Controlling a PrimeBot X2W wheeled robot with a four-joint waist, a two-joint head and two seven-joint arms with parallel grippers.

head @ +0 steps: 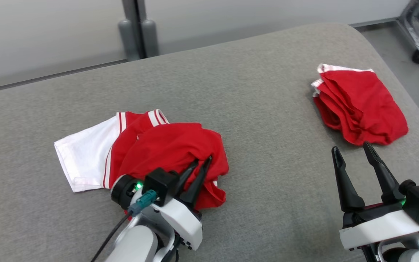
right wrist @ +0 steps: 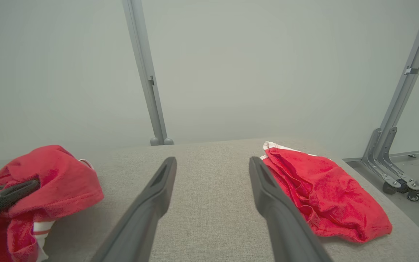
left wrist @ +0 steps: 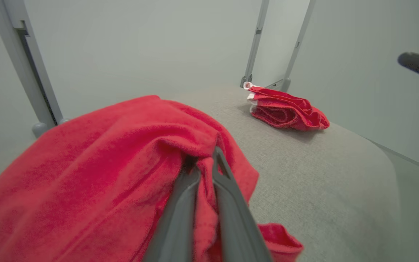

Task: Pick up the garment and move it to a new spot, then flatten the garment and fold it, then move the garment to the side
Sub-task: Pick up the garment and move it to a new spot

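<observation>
The left gripper (head: 201, 162) is pinching the crumpled red garment (head: 162, 145), about to release it, while the right gripper (head: 353, 150) is hovering spread wide.

Garment (head: 166, 153) red, white sleeve, striped trim; folded cloth (head: 362, 105) red, white-edged; surface (head: 267, 109) grey.

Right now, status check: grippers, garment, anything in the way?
Grippers: left gripper shut on red-and-white garment, crumpled on grey cushion; right gripper open, empty. In the way: folded red garment just beyond right gripper.
</observation>
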